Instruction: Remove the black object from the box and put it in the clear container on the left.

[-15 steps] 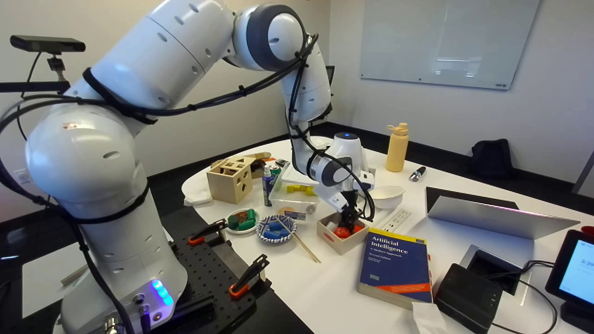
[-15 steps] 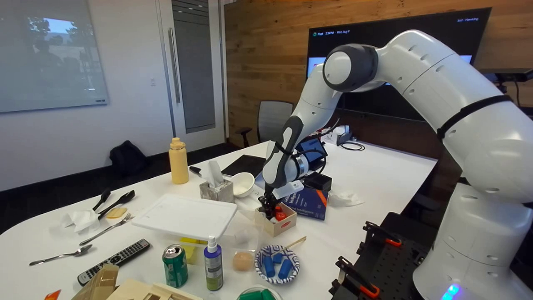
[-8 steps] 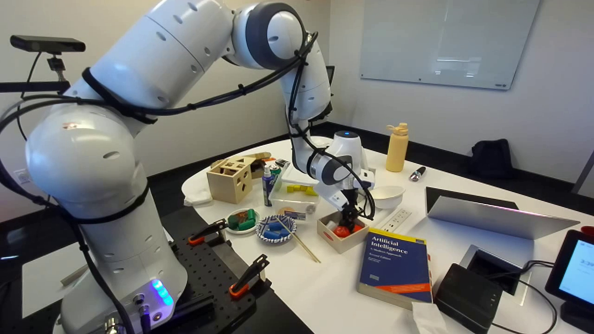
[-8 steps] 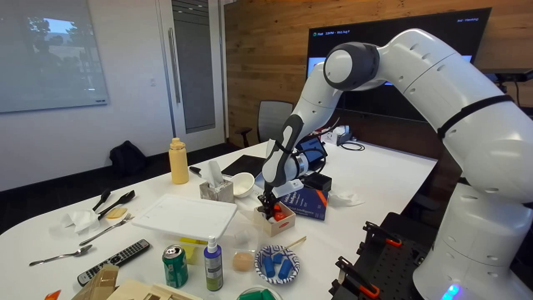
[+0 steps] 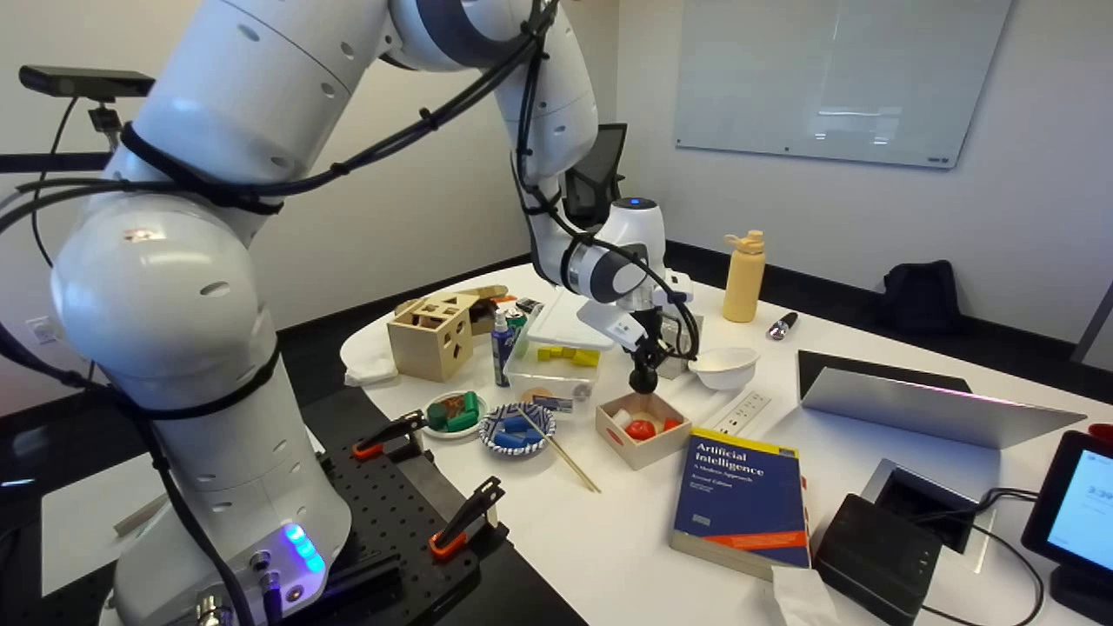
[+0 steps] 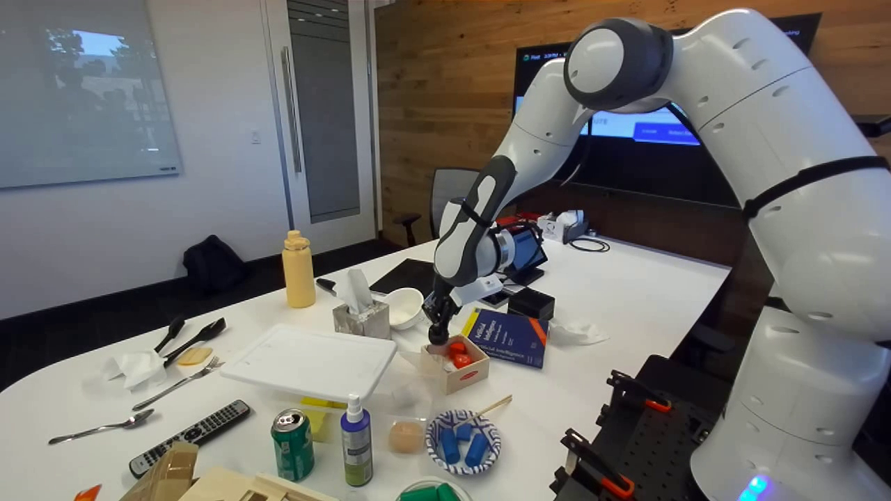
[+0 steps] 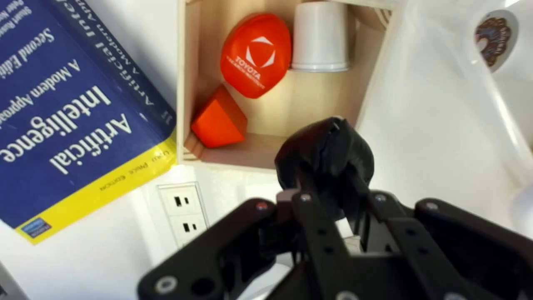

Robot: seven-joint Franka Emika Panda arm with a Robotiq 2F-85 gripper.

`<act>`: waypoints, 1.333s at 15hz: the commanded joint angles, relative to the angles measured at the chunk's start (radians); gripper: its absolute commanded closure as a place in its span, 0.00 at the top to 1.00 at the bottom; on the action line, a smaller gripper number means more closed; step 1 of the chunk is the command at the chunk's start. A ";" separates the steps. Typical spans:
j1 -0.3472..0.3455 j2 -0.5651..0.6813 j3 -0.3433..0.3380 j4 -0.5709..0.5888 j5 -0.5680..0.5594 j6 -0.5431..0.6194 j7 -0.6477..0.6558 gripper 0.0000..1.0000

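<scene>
The black object (image 5: pixel 643 380) is a dark rounded piece, also seen in the wrist view (image 7: pixel 325 143). My gripper (image 7: pixel 328 179) is shut on it, with the fingers pressed into its sides. In an exterior view the gripper (image 6: pixel 437 313) holds it just above the back edge of the box (image 6: pixel 463 380). The box (image 5: pixel 619 442) is a small open light-wood box. It holds a red rounded piece (image 7: pixel 255 54), a red block (image 7: pixel 220 118) and a white cup (image 7: pixel 320 35). The clear container (image 5: pixel 552 384), with yellow blocks inside, stands left of the box in that exterior view.
A white lid (image 6: pixel 306 362) lies over part of the clear container. A patterned bowl (image 5: pixel 494 443) with chopsticks (image 5: pixel 574 462), a spray bottle (image 5: pixel 502 352), a thick book (image 5: pixel 739 496), a power strip (image 5: pixel 745 412), a white bowl (image 5: pixel 726 374) and a tissue box (image 6: pixel 362 321) stand around.
My gripper was down inside the box. It has risen out of it with the black object in its fingers and moved slightly back. The box has shifted very slightly.
</scene>
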 commanded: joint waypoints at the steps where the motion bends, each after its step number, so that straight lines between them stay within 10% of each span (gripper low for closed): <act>1: 0.028 -0.156 0.025 -0.153 -0.004 0.058 -0.040 0.05; 9: -0.025 -0.169 0.237 -0.211 0.048 0.077 -0.144 0.05; 10: -0.019 -0.170 0.239 -0.215 0.046 0.074 -0.142 0.46; 20: -0.095 -0.211 0.286 -0.263 0.058 0.110 -0.158 1.00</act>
